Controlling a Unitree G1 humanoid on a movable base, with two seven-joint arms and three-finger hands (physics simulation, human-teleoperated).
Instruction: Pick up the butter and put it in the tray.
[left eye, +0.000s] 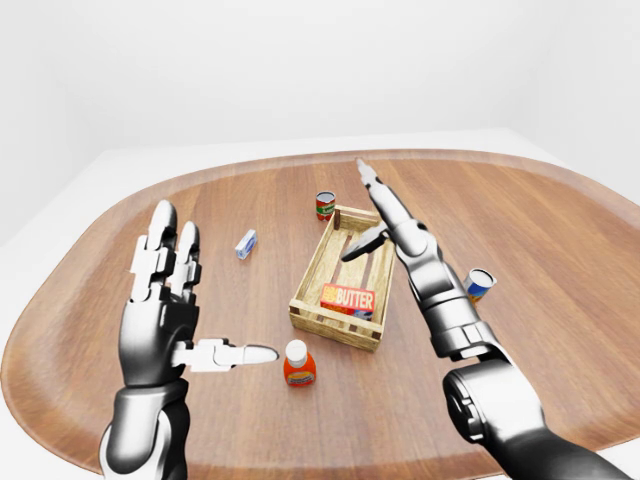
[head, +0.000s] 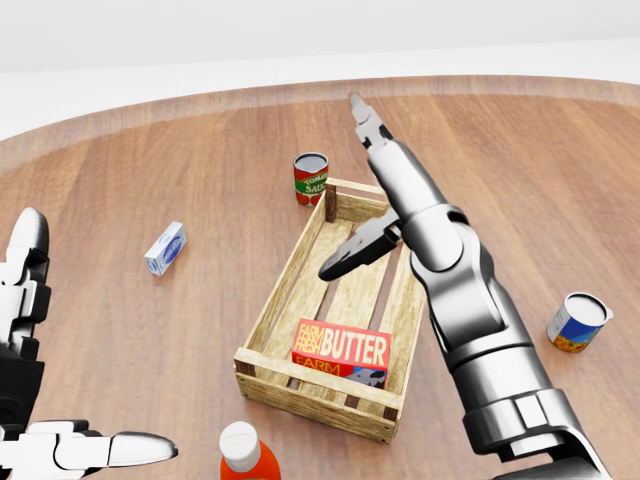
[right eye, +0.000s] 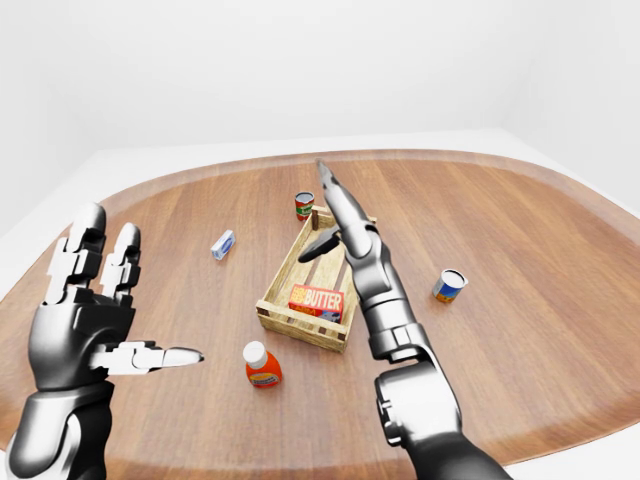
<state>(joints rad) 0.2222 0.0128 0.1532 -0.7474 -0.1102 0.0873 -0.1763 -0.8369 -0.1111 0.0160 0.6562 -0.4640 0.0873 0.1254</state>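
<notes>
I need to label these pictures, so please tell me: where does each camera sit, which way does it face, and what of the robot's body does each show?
Head view: on the head, looking down at the butter in the tray; shows the right hand and part of the left.
Left-eye view: on the head, looking across the table; both hands, left hand raised, fingers spread.
Right-eye view: same direction, slightly shifted.
All three views share tray, butter and right arm.
</notes>
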